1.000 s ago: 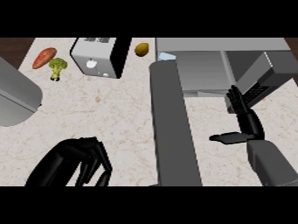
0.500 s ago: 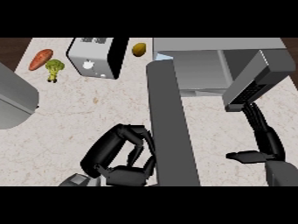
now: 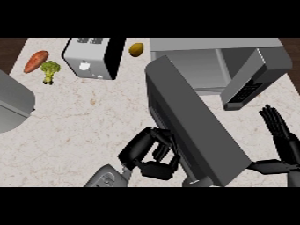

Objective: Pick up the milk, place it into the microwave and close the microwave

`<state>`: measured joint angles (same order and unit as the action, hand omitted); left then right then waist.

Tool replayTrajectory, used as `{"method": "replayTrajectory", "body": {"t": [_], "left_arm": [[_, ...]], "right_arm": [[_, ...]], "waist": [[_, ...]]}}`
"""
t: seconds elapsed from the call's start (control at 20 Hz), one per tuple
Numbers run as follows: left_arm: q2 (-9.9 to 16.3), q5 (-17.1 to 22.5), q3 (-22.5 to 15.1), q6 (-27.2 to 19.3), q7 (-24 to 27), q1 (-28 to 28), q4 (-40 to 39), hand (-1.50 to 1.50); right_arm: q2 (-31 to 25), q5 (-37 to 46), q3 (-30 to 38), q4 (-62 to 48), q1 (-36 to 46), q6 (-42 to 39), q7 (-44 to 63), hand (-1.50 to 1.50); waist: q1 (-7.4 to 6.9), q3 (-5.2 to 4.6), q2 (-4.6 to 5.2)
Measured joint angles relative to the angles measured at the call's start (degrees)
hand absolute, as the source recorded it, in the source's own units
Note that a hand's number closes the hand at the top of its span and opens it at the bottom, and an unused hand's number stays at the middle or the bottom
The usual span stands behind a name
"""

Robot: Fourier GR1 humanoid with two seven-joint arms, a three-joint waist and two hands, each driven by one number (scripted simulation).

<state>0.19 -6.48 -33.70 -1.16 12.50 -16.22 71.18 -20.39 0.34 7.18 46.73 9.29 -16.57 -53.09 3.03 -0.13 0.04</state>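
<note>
Left hand partly hides grey microwave door.

A pale speckled stone counter [image 3: 81,118] carries everything. At its far left edge lie a carrot [image 3: 36,61] and, just beside it, a piece of broccoli [image 3: 49,70]. Next to them stands a silver and black toaster [image 3: 92,57], and a small yellow lemon [image 3: 137,49] sits beyond it. The microwave [image 3: 210,66] stands at the far right, its door [image 3: 191,127] swung out over the counter. A large grey rounded object [image 3: 3,103] rests at the left edge
</note>
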Motion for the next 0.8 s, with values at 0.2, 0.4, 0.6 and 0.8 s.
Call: {"method": "replayTrajectory", "body": {"t": [0.2, 0.4, 0.6, 0.8], "left_arm": [[0.01, 3.02, -3.46, -7.16, 5.15, -3.71, -6.89, 1.50], [0.00, 7.85, -6.02, -11.94, 9.72, -6.90, -11.96, 1.50], [0.12, 13.67, -10.20, -16.45, 11.11, -9.82, -15.94, 1.50], [0.21, 19.01, -13.63, -19.07, 10.67, -13.27, -18.39, 1.50]], "right_arm": [[-1.42, -3.52, -0.84, 6.60, -2.29, -2.96, 2.54, -1.50], [-3.18, -7.70, -1.53, 13.54, -4.49, -6.15, 5.61, -1.50], [-3.82, -10.40, -2.85, 19.23, -5.13, -7.46, 8.66, -1.50], [-4.95, -13.12, -3.82, 24.31, -5.57, -8.98, 11.46, -1.50]], "waist": [[1.01, -0.06, 0.07], [2.21, -0.14, 0.19], [3.30, -0.15, 0.51], [4.92, -0.18, 0.80]]}}
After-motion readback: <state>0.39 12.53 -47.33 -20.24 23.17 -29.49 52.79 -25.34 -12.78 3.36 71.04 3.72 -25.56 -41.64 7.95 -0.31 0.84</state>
